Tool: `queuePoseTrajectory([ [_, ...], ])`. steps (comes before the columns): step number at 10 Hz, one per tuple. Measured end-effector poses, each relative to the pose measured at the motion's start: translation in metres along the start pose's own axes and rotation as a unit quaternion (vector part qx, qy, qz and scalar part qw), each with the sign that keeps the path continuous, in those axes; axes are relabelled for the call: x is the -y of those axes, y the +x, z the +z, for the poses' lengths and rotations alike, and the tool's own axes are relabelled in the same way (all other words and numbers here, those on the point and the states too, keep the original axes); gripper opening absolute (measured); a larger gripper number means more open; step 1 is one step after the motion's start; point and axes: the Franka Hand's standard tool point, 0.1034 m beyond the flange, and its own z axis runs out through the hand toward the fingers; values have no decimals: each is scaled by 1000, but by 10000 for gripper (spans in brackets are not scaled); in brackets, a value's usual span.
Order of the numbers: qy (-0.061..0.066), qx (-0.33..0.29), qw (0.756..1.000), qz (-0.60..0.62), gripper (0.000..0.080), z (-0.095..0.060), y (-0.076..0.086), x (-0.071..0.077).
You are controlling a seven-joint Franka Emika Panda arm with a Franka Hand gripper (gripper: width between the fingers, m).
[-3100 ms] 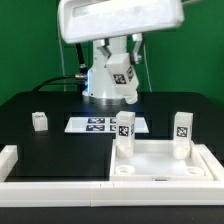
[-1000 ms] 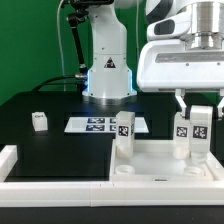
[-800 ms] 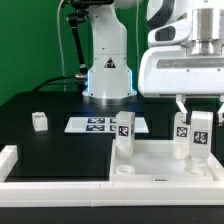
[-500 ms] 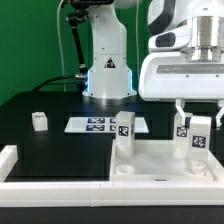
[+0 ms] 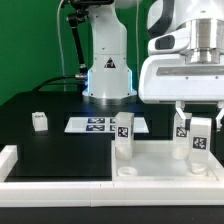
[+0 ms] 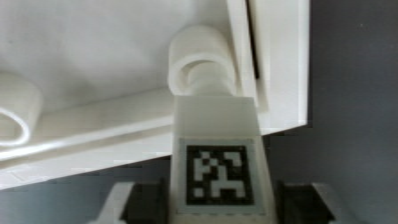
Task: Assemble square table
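The square table's white top (image 5: 165, 168) lies at the exterior view's right, rim up. Two white tagged legs stand on it, one at its back left corner (image 5: 123, 136) and one at its back right (image 5: 182, 126). My gripper (image 5: 201, 114) is shut on another tagged leg (image 5: 202, 139), holding it upright low over the top's right side. In the wrist view the held leg (image 6: 217, 150) sits between my dark fingers (image 6: 134, 205), and a round white socket shows beyond it by the top's rim (image 6: 267, 60). One more leg (image 5: 38, 121) rests on the black table at the left.
The marker board (image 5: 92, 125) lies flat in front of the arm's white base (image 5: 108, 75). A low white border rail (image 5: 60, 190) runs along the front and up the left edge.
My gripper has come down from above with the leg in it. Over the last second it has sunk a little lower and shifted slightly to the exterior view's right.
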Motion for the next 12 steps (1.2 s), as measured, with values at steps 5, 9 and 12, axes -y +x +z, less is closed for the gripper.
queuePoseTrajectory([
  [5, -1, -7, 1000, 3, 291, 10, -7, 0],
  [9, -1, -14, 1000, -1, 489, 10, -6, 0],
  [12, -1, -14, 1000, -5, 637, 10, -6, -1],
])
